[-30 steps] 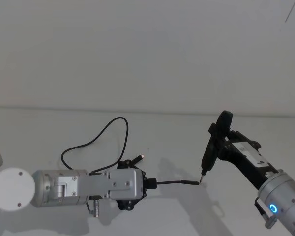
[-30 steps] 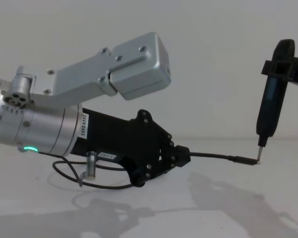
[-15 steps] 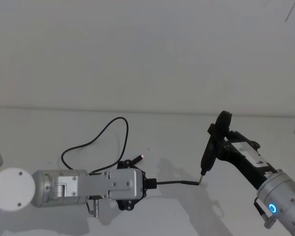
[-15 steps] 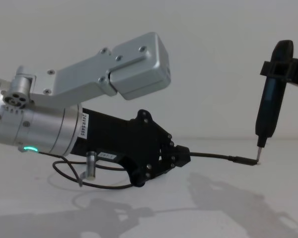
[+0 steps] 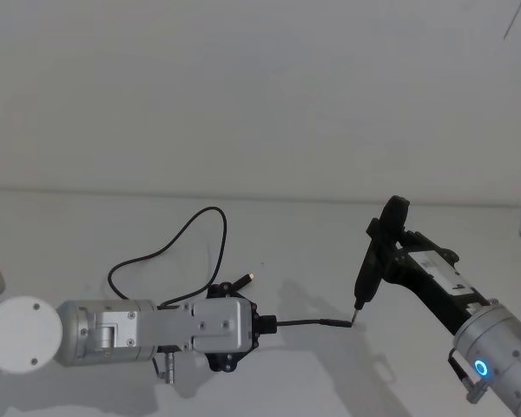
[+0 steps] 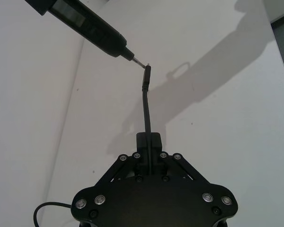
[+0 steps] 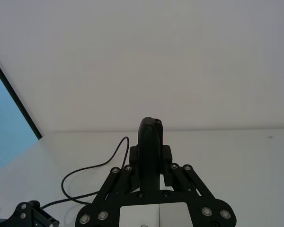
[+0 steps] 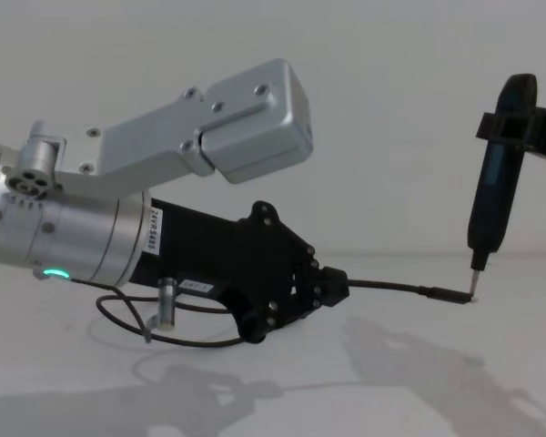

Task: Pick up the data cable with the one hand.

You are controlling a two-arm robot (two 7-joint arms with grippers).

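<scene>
On the white worktop, the left claw is reaching in from the left on its silver arm, pinched tight on the data cable. One short branch is sticking out straight from the claw toward the right, its plug end touching the metal tip of a dark pen-shaped tool. The rest of the cable is looping back behind the claw in a wide curve, with another small connector lying just beside the claw. The right claw is gripping the tool, tilting it tip-down.
</scene>
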